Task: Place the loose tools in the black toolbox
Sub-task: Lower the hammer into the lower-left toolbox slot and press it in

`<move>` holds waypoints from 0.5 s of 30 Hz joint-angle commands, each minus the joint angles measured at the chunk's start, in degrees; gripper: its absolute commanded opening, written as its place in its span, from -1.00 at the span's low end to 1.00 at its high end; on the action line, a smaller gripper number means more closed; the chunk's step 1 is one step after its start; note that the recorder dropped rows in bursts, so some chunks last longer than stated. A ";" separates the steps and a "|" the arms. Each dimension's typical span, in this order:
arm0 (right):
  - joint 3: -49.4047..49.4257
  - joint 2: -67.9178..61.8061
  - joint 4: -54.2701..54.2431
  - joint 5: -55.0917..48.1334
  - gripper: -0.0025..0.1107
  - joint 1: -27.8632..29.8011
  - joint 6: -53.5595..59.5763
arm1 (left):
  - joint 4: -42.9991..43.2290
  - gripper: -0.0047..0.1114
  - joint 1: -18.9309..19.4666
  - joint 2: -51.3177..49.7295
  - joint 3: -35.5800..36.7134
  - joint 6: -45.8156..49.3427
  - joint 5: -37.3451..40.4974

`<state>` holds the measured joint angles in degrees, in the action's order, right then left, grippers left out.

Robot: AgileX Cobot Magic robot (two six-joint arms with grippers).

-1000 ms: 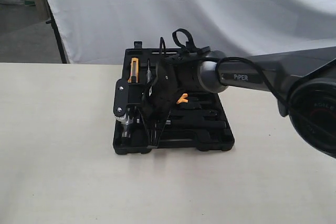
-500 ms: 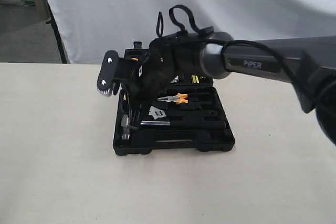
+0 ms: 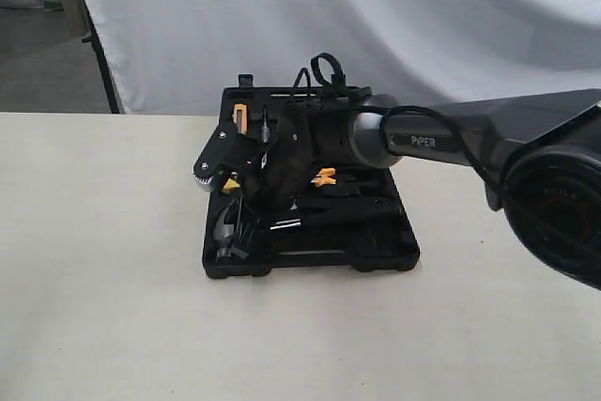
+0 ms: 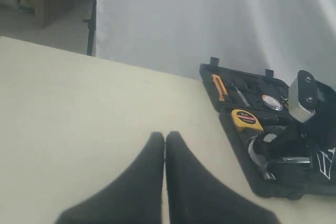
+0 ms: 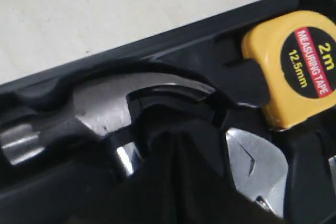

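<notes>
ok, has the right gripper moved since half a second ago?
Yes. The right gripper has shifted a little and turned at the front-left of the black toolbox, down over the hammer. Earlier it was at nearly the same height and place.

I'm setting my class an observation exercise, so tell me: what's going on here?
The right gripper reaches down into the open black toolbox, right over the head of the hammer, which lies in its slot beside a yellow tape measure. It does not grip the hammer. The left gripper is shut and empty, over the table, away from the box. Pliers also lie in the case.
</notes>
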<state>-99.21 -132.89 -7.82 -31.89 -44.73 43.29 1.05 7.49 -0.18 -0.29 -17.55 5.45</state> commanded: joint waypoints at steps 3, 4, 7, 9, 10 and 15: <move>0.70 1.35 0.42 -10.55 -0.96 -1.42 -0.15 | 0.25 -0.91 1.45 0.18 -0.15 -0.27 -0.41; 0.70 2.30 0.42 -10.44 -0.96 -1.42 -0.15 | 0.25 -0.91 1.45 0.18 -0.15 -0.27 -0.41; 0.70 6.29 0.95 -9.27 -0.96 -1.16 -1.82 | 0.25 -0.91 1.45 0.18 -0.15 -0.27 -0.41; 0.70 9.29 1.76 -8.68 -0.96 -0.59 -5.08 | 0.25 -0.91 1.45 0.18 -0.15 -0.27 -0.41; 0.70 10.63 1.89 -8.68 -0.96 -0.24 -6.24 | 0.25 -0.91 1.45 0.18 -0.15 -0.27 -0.41; 0.70 13.31 1.89 -11.39 -0.96 2.00 -9.48 | 0.25 -0.91 1.45 0.18 -0.15 -0.27 -0.41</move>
<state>-98.51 -120.41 -6.52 -40.87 -44.00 35.53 1.05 7.49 -0.18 -0.29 -17.55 5.45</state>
